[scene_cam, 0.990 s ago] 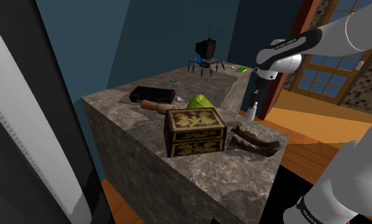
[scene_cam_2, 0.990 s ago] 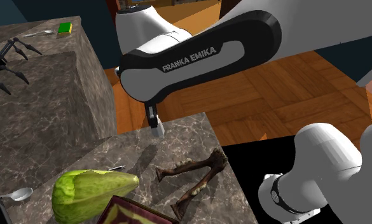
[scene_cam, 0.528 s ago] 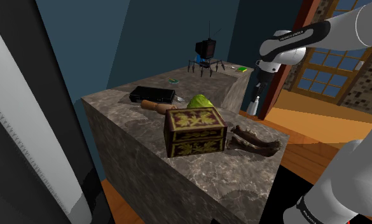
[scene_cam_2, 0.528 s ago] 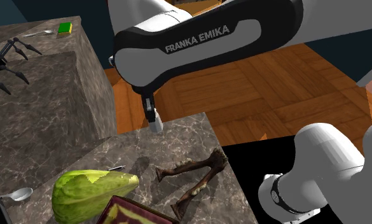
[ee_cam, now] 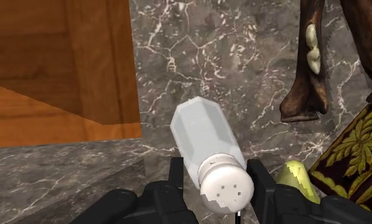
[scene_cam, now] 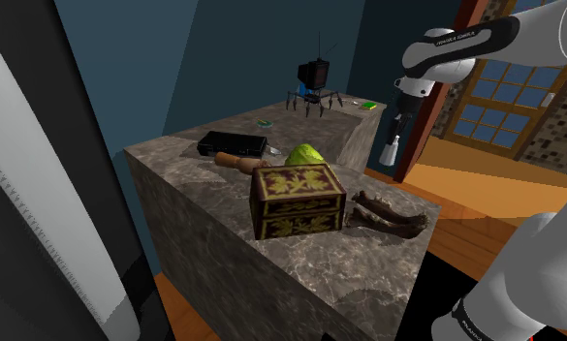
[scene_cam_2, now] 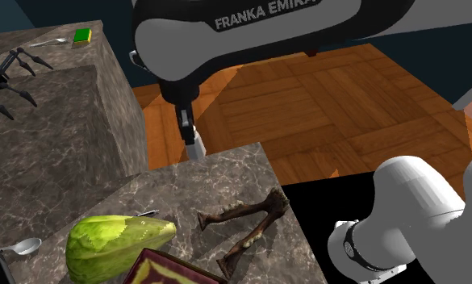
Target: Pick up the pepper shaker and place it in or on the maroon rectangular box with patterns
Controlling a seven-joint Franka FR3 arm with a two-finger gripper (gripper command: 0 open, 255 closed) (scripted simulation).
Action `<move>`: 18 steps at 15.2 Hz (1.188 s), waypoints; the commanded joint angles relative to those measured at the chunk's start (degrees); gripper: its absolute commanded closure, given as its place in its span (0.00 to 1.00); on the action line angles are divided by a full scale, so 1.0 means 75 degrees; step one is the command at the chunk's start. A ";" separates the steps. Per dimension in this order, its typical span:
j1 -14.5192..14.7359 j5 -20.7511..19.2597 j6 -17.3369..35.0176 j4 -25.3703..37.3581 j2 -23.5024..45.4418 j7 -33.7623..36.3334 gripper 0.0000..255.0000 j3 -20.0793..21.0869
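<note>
Gripper (ee_cam: 216, 173): pinching the pepper shaker (ee_cam: 206, 143), airborne above the counter.
To do: carry to maroon box (scene_cam: 298, 199), eight o'clock in shoulder view; release.

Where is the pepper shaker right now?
Clasped in the hand, the white shaker hangs above the marble counter's far edge, at the shoulder view's right.

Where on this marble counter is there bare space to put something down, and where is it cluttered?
Bare marble lies in front of the patterned box, toward the shoulder view's bottom, and at the corner beyond the jawbone. Crowded: around the box, with the green gourd behind and jawbone beside.
</note>
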 commanded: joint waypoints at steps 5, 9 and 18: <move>0.0012 -0.0070 -0.0600 0.0498 -0.0124 0.0112 1.00 0.0055; 0.0021 -0.0089 -0.1007 0.0876 -0.0160 0.0160 1.00 0.0079; 0.0046 -0.0067 -0.1930 0.1833 -0.0124 0.0219 1.00 0.0104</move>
